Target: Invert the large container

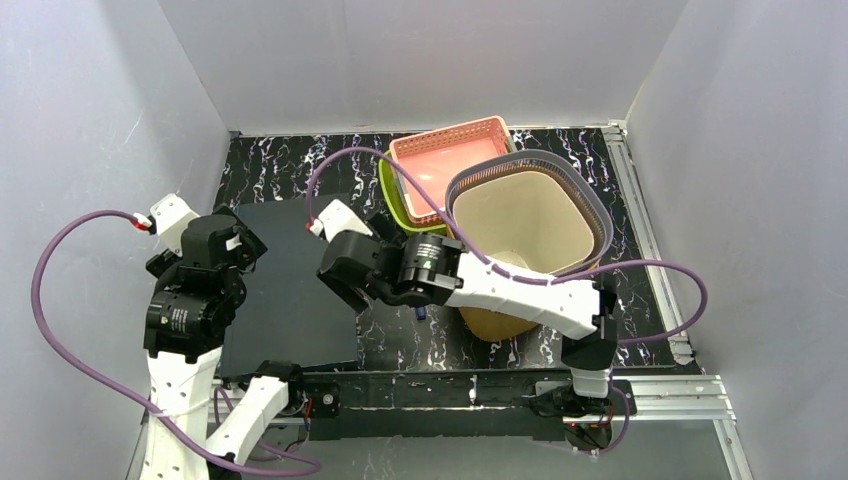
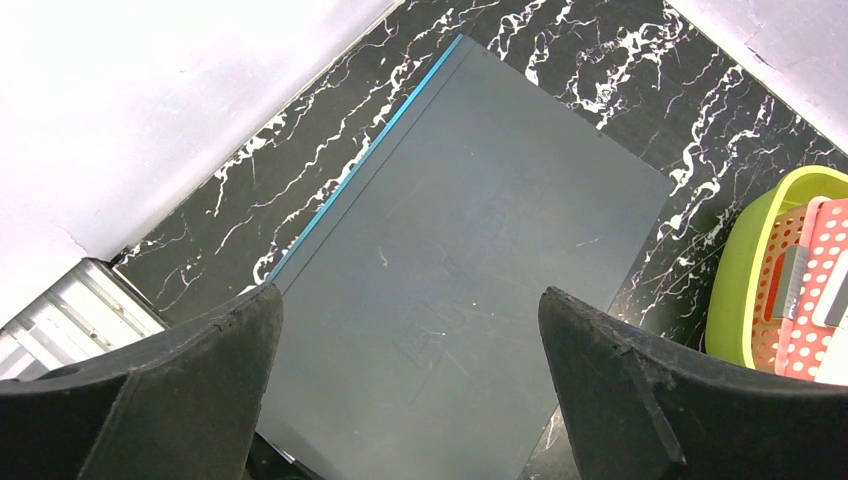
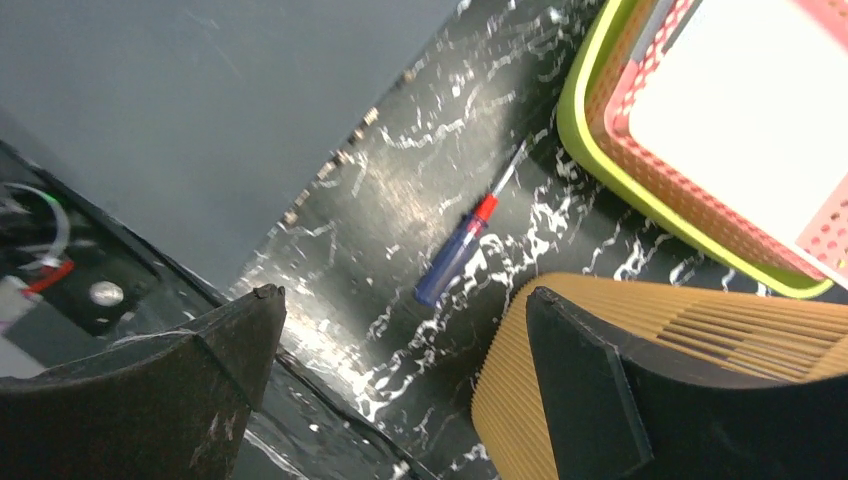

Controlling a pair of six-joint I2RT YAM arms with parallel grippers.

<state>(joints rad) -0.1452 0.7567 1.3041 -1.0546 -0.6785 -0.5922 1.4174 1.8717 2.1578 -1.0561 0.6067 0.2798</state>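
The large container [image 1: 525, 235] is a tan ribbed basket with a grey rim. It stands upright, mouth up, at the right of the table. Its ribbed wall [image 3: 505, 400] shows in the right wrist view beside the right finger, and whether they touch I cannot tell. My right gripper [image 3: 402, 291] is open, nothing between its fingers, high over the marble just left of the container; its arm [image 1: 520, 290] crosses the container's near side. My left gripper [image 2: 408, 292] is open and empty above a dark grey mat [image 2: 470, 230], far left of the container.
A pink perforated basket [image 1: 450, 160] sits nested in a green one [image 1: 392, 200] behind the container. A blue-handled screwdriver [image 3: 455, 255] lies on the marble between the mat [image 1: 290, 280] and the container. White walls close in on three sides.
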